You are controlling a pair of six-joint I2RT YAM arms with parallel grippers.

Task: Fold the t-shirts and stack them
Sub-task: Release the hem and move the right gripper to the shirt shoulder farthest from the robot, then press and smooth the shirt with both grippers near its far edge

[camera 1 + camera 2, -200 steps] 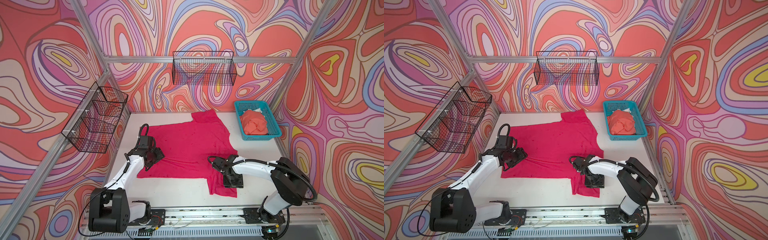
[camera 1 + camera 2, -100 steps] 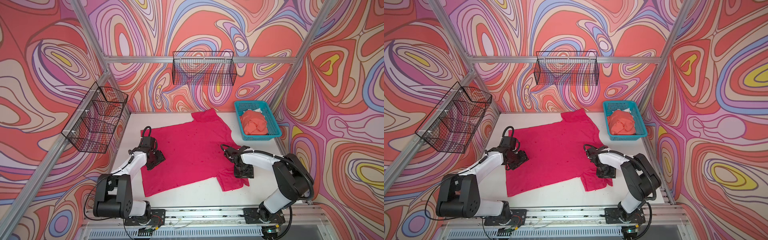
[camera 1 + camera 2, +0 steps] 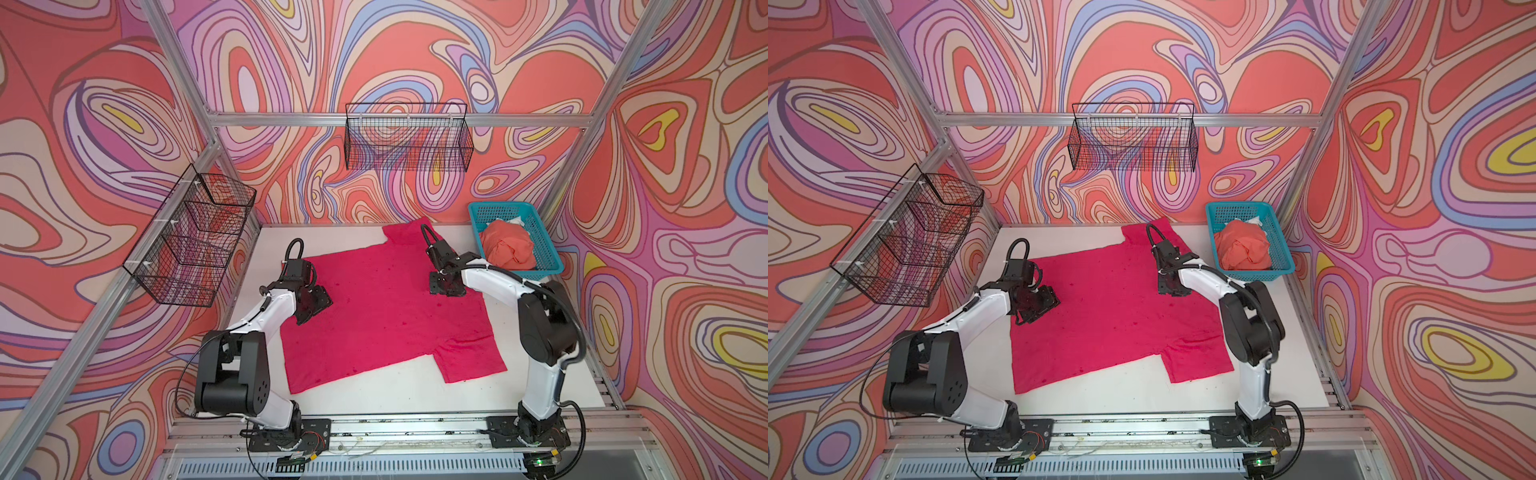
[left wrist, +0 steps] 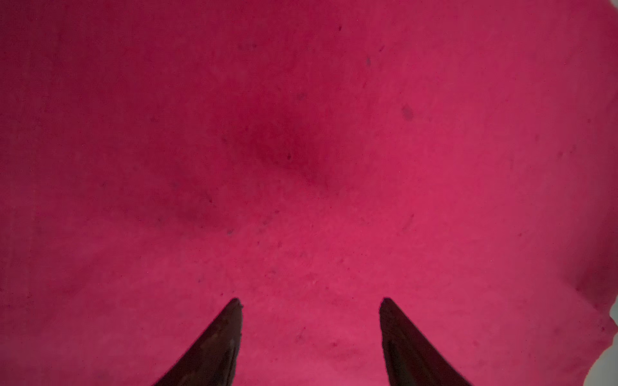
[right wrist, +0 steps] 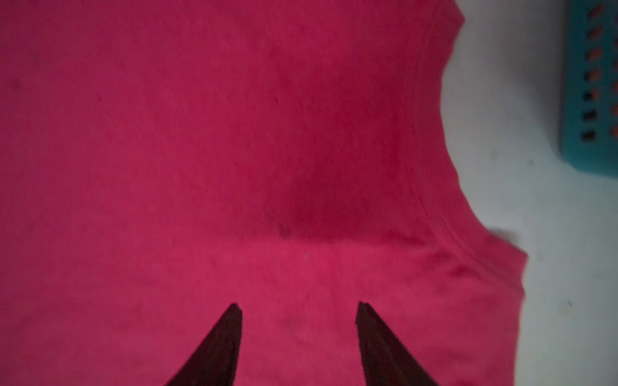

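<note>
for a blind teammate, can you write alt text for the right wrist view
A magenta t-shirt lying flat fills most of the close-up, with the right gripper open over it, its two dark fingertips apart and holding nothing. Beyond the shirt's edge show a strip of white table and a corner of a teal basket.

You have a white table with the magenta t-shirt spread flat across its middle and a teal basket in its far right corner
</note>
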